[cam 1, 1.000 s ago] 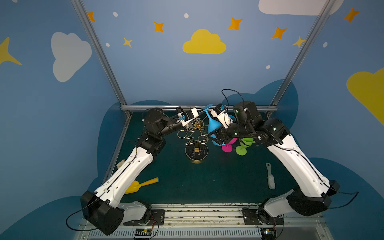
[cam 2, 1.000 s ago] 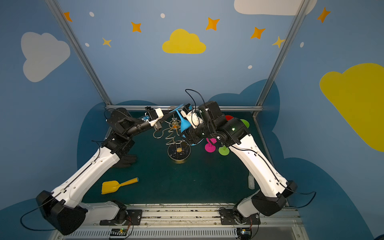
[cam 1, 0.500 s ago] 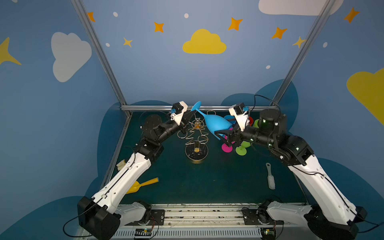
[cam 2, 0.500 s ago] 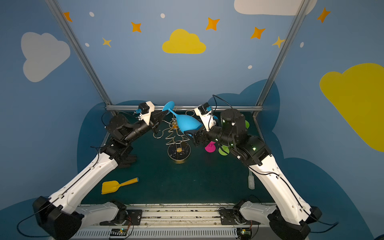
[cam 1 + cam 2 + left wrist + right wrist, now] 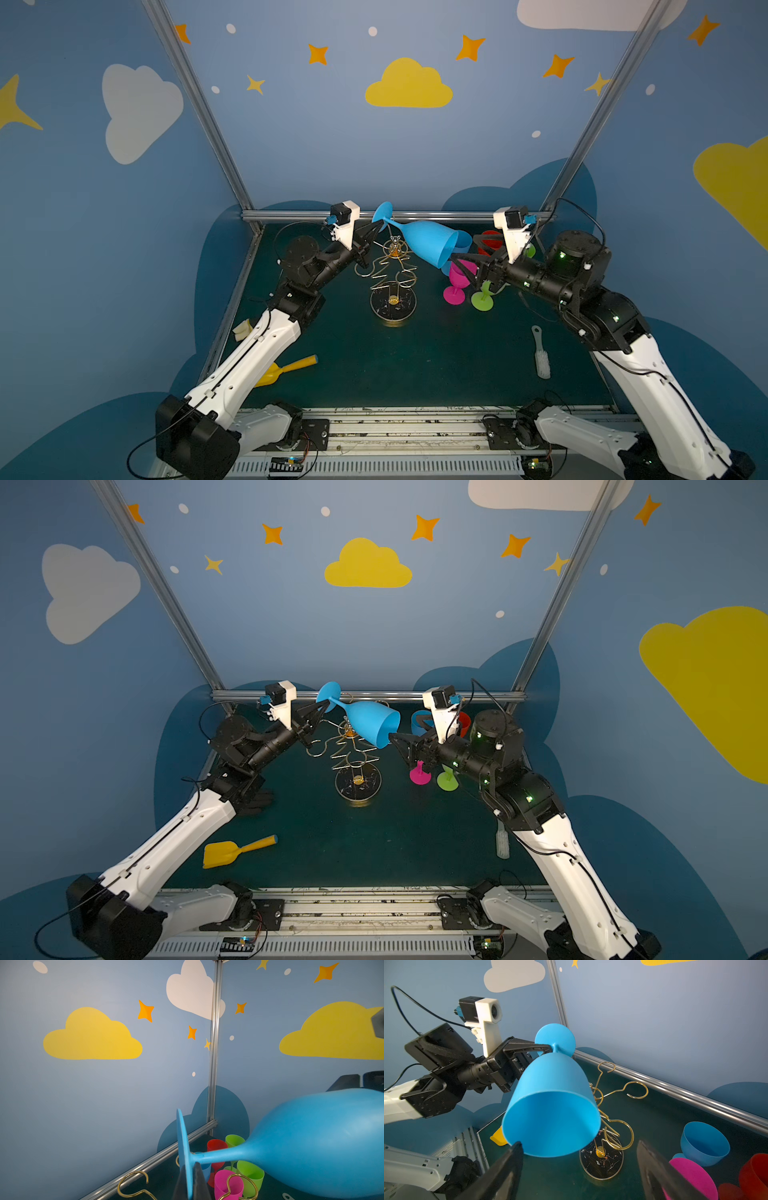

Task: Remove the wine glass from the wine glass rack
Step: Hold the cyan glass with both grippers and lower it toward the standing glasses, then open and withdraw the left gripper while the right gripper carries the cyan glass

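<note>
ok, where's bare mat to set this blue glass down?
Best: front-centre mat, bordered by the rack base, the yellow scoop and the white brush. Crowded: back right, where pink glass, green glass and others bunch by the open right gripper.

In both top views the left arm (image 5: 257, 345) slants up from the lower left toward the centre. The left claw (image 5: 380, 224) is pinched tight on the foot of the blue wine glass (image 5: 428, 245). The right arm (image 5: 648, 374) extends from the lower right, wrist near level. The right claw (image 5: 465, 249) is spread wide at the glass's mouth.
</note>
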### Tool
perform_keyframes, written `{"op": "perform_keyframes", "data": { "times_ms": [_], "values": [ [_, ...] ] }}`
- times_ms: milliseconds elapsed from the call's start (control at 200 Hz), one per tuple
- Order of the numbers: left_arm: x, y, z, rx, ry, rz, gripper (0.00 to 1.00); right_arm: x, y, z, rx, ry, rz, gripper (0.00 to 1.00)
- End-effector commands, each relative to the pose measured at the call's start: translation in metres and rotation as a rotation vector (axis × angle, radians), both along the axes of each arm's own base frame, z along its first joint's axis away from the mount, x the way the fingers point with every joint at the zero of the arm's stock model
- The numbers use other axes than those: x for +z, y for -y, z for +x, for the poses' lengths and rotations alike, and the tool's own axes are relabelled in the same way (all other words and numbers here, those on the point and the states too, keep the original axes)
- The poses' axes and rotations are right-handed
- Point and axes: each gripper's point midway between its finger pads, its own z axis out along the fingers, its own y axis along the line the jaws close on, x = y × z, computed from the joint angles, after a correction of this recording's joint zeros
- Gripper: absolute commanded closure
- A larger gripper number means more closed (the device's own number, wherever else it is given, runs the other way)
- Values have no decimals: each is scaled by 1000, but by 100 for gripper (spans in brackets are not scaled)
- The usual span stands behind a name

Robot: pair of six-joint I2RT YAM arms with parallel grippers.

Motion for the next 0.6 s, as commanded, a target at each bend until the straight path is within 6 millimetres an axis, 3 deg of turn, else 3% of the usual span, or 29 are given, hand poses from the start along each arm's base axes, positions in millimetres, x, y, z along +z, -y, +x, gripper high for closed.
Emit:
{"op": "perform_keyframes", "data": {
  "times_ms": [0,75,130,240,375,446,531,591],
  "values": [
    [22,1,-20,-71,63,-48,97,9,-8,14,-5,9,22,20],
    [21,4,-23,-95,58,-52,97,10,-14,20,11,8,23,24],
    [21,5,-25,-110,57,-55,97,10,-20,22,32,6,24,33],
    [17,6,-25,-119,44,-48,97,10,-27,26,60,-1,33,64],
    [17,2,-24,-91,50,-47,94,4,-30,26,68,-31,38,94],
    [17,-2,-21,-56,47,-44,79,5,-25,24,48,-30,37,100],
    [17,-15,-16,25,39,-62,37,9,-10,23,-20,-13,16,100],
    [18,-30,-11,113,33,-93,18,10,2,21,-65,10,-24,100]
  ]
}}
